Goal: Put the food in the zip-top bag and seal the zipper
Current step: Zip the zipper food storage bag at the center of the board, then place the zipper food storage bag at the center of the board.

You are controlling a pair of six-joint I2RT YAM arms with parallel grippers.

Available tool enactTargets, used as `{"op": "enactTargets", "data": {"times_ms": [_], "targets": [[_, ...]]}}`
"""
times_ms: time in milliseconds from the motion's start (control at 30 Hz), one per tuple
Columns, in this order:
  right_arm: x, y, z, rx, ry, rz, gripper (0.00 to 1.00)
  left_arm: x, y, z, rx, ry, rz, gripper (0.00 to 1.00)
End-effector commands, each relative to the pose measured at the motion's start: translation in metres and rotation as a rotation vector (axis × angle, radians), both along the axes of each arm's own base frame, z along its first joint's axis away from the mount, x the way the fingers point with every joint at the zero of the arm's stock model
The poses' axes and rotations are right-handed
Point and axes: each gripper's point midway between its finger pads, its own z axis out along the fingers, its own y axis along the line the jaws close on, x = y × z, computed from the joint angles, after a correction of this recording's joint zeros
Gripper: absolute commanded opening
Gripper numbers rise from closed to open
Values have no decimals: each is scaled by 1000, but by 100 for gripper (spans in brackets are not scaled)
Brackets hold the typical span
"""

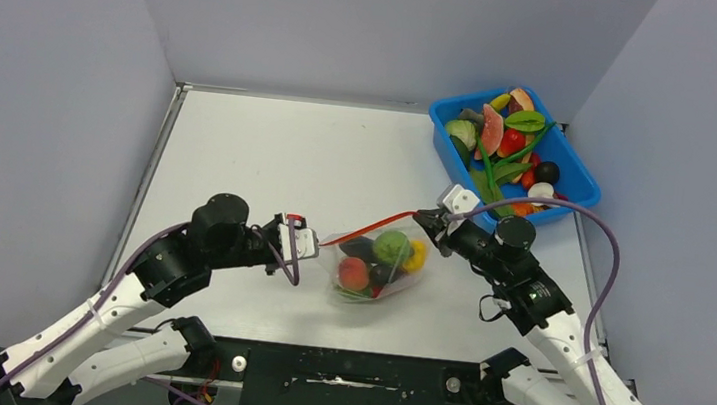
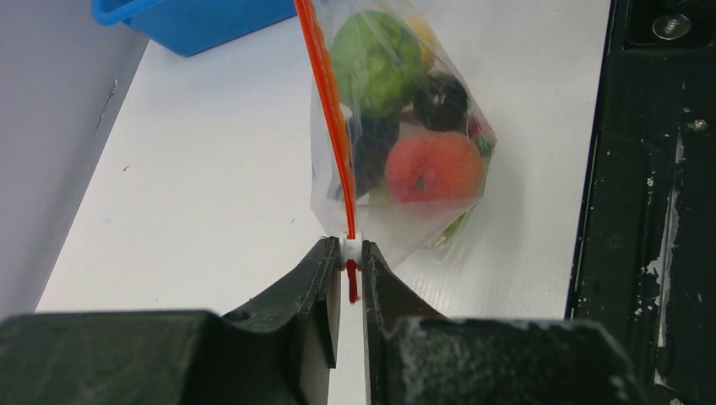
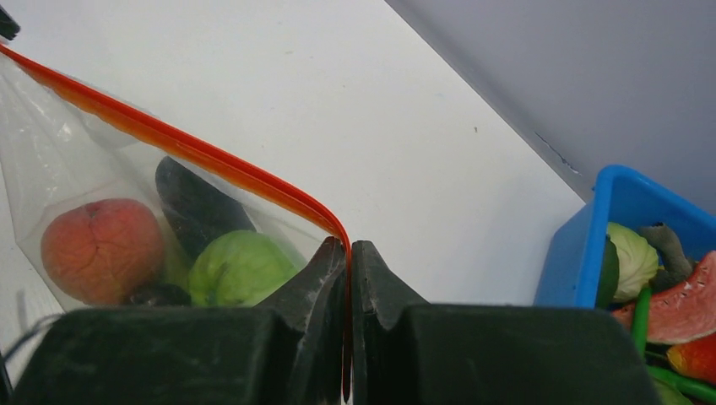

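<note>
The clear zip-top bag [image 1: 378, 265] hangs between my two grippers at mid table, lifted by its top edge. Inside it are food pieces: a green round one [image 1: 392, 245], an orange peach [image 1: 354, 273], a dark eggplant [image 1: 360, 249] and a yellow piece [image 1: 415, 257]. The orange-red zipper [image 1: 367, 228] runs taut from one gripper to the other. My left gripper [image 2: 351, 253] is shut on the white slider [image 2: 351, 250] at the zipper's left end. My right gripper [image 3: 348, 246] is shut on the zipper's right end [image 3: 253, 175]. The peach [image 2: 432, 166] and green piece [image 3: 239, 268] show in the wrist views.
A blue tub [image 1: 578, 180] full of more toy fruits and vegetables stands at the back right, close behind my right gripper [image 1: 425, 220]. Grey walls enclose the table on three sides. A black mounting strip [image 1: 357, 373] runs along the near edge.
</note>
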Motion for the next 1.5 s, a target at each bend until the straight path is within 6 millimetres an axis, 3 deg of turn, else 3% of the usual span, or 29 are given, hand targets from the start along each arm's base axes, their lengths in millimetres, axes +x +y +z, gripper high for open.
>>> {"op": "enactTargets", "data": {"times_ms": [0,267,567,933,1167,1400,1467], "targets": [[17,-35,30,34,-90,-176,0,-7,7,27,-26,-35,-5,0],[16,-53,22,53,-60,-241,0,-6,14,21,7,-30,15,0],[4,-59,23,67,-79,-242,0,-11,16,26,-52,-36,26,0],[-10,-70,30,96,-76,-279,0,-22,7,12,-116,62,0,0],[22,-63,12,41,-75,-304,1,1,-2,-2,-197,136,134,0],[57,-48,11,35,-97,-288,11,24,4,-17,-167,195,293,0],[65,-44,14,43,-105,-285,20,30,7,-17,-172,191,330,0]]}}
